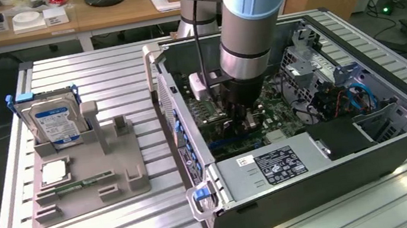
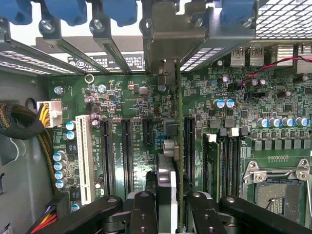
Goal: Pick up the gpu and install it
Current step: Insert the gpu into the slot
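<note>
Inside the open computer case (image 1: 399, 143) my gripper (image 1: 237, 118) hangs low over the green motherboard (image 1: 280, 121). In the wrist view the gripper (image 2: 170, 214) is shut on the gpu (image 2: 178, 146), which I see edge-on as a thin upright board. The card's pale metal bracket (image 2: 168, 44) sits against the case's rear slot openings. The card stands over the motherboard (image 2: 122, 97) beside the black expansion slots (image 2: 127, 151). Whether its lower edge is seated in a slot is hidden.
A grey fixture (image 1: 118, 189) beside the case holds a silver hard drive (image 1: 53, 120), a processor chip (image 1: 52, 173) and a green memory stick (image 1: 81, 183). The power supply (image 1: 275, 167) fills the case's near end. Cable bundles (image 2: 19, 122) lie close by.
</note>
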